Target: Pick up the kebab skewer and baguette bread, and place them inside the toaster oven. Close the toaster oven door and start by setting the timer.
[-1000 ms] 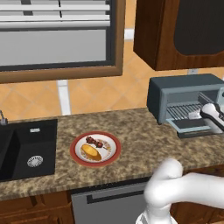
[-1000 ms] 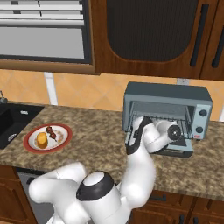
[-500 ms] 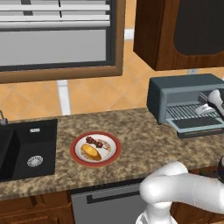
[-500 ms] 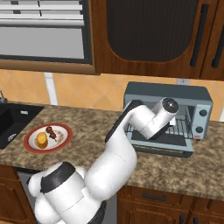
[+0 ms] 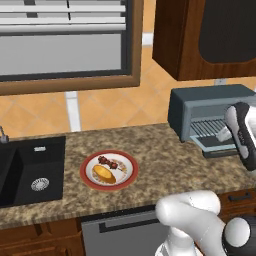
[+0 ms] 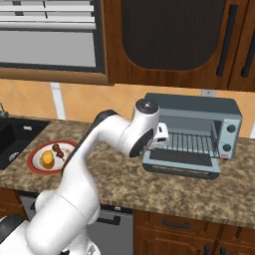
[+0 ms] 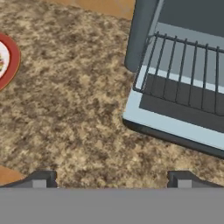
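On the red-rimmed plate (image 5: pixel 128 161) lie the kebab skewer (image 5: pixel 108 161) and, in front of it, the golden baguette bread (image 5: pixel 104 173); both views from the base show them, baguette (image 6: pixel 47 159) and skewer (image 6: pixel 60 149). The blue-grey toaster oven (image 6: pixel 194 107) stands at the counter's right with its door (image 6: pixel 182 162) folded down flat and the wire rack (image 6: pixel 191 144) bare. My gripper (image 7: pixel 111 179) hovers open over the granite just left of the door (image 7: pixel 175 113), with nothing between its fingertips. The plate's rim (image 7: pixel 9 59) shows at the hand view's left edge.
A black sink (image 5: pixel 30 170) is set into the counter left of the plate. Dark wooden cabinets (image 6: pixel 169 40) hang above the oven, whose knobs (image 6: pixel 230 137) are on its right side. Bare granite (image 5: pixel 160 155) lies between plate and oven.
My arm has drawn back from the oven door and swung up and left toward the counter's middle. The fingers have spread a little wider. The door stays down.
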Tool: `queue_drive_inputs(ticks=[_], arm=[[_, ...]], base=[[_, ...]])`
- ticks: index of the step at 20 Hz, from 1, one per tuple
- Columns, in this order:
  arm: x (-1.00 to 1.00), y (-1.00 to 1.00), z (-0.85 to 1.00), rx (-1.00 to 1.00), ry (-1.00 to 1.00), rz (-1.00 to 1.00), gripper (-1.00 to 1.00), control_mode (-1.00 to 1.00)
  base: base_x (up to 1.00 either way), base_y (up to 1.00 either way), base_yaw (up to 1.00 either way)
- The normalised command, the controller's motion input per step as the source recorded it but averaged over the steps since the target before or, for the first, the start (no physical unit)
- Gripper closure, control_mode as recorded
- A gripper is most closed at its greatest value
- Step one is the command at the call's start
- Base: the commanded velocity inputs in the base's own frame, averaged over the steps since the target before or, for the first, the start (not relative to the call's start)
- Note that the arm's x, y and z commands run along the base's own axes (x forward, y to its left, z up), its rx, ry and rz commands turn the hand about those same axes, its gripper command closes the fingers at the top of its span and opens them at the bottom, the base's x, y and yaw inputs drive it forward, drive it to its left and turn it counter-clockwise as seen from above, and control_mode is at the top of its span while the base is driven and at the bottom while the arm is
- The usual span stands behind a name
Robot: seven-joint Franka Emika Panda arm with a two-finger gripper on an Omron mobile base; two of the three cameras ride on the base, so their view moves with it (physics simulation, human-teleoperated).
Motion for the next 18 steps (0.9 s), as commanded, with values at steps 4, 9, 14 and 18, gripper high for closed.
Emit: queue_drive_inputs(ticks=[4, 9, 14, 18], arm=[[-0.60, 1.00, 0.00, -0.23, 0.01, 0.11, -1.00, -1.00], [-0.05, 1.00, 0.00, -0.12, 0.07, 0.01, -1.00, -1.00], [0.16, 1.00, 0.00, -0.05, 0.07, -0.04, -1.00, -1.00], [0.01, 1.00, -0.07, -0.05, 0.02, -0.13, -1.00, -1.00]], base=[[0.00, 0.00, 0.00], [0.00, 0.00, 0.00], [0.00, 0.00, 0.00], [0.00, 0.00, 0.00]])
